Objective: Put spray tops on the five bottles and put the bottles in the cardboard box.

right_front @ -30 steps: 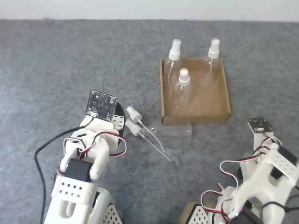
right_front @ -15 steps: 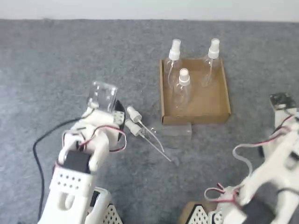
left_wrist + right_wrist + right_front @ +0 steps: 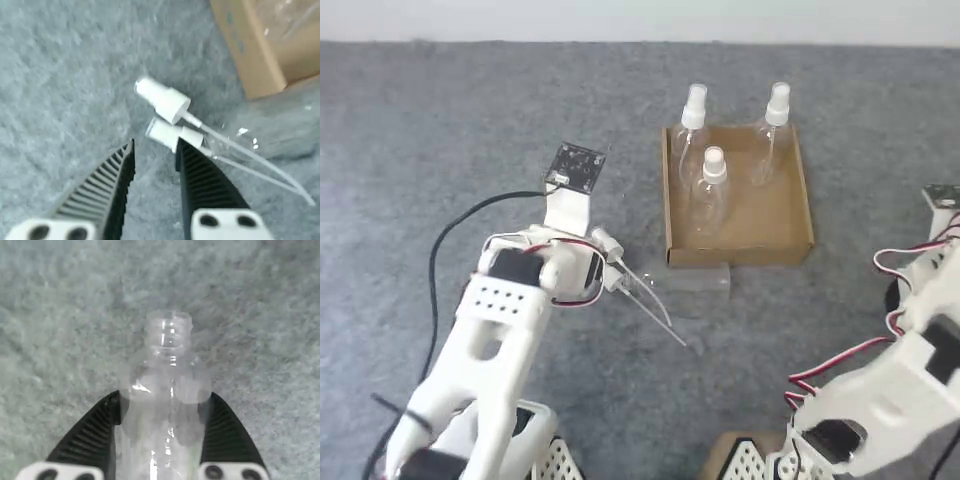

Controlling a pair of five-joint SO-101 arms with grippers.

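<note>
The left arm's jaws stand parted and empty, low over the two loose spray tops, the gap lying beside the nearer spray top point(image 3: 170, 135) rather than around it, with one finger's tip just at its collar; closing from here would likely pinch it off-centre and flick or roll it across the grey worktop point(image 3: 60, 75); the farther spray top point(image 3: 162, 100) lies just beside it and their thin dip tubes point(image 3: 250, 160) run close together, so a grab on one could drag or snag the other, or kink a tube; the tubes' ends reach near a clear bottle point(image 3: 695, 280) lying just in front of the cardboard box point(image 3: 738, 255), which a sweep could nudge; the right arm's jaws are clenched on the body of an open bottle point(image 3: 168, 365), its bare neck pointing away from the wrist; smooth and thin-walled as it looks, it may twist, slip or squash if a top is pressed on at an angle; three capped bottles point(image 3: 705, 190) stand in the box; the left arm point(image 3: 510, 320) stretches forward from the near edge, wrist pitched down over the tops; the right arm point(image 3: 900, 380) reaches low at the right side, well apart from the box and the tops.
</note>
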